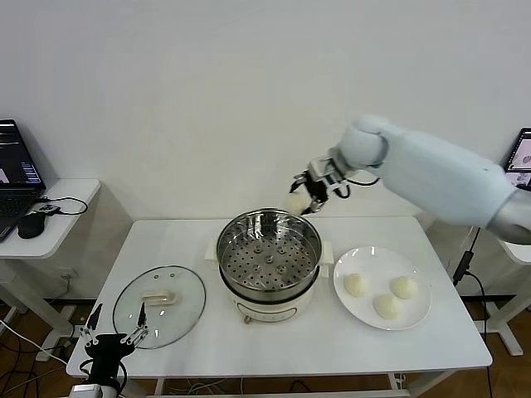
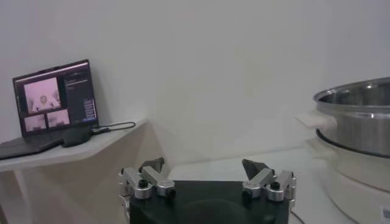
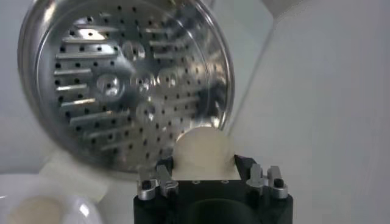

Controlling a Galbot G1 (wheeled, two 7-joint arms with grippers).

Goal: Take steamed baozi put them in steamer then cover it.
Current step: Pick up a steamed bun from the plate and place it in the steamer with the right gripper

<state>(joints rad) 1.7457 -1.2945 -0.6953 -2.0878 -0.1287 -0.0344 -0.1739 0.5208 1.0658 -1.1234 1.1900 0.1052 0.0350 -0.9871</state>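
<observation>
Right gripper (image 1: 309, 199) fingers pinch one baozi (image 3: 204, 152) at its sides, held above the steamer (image 1: 269, 257) far rim. The bun looks soft, light, squashable: grip the flanks gently. Smooth, cream-white, round; dents probably hidden. Left gripper (image 1: 114, 338) parked low, fingers spread, empty.

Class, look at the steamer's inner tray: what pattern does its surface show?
The tray is shiny steel dotted with small round holes, clearest in the right wrist view.
</observation>
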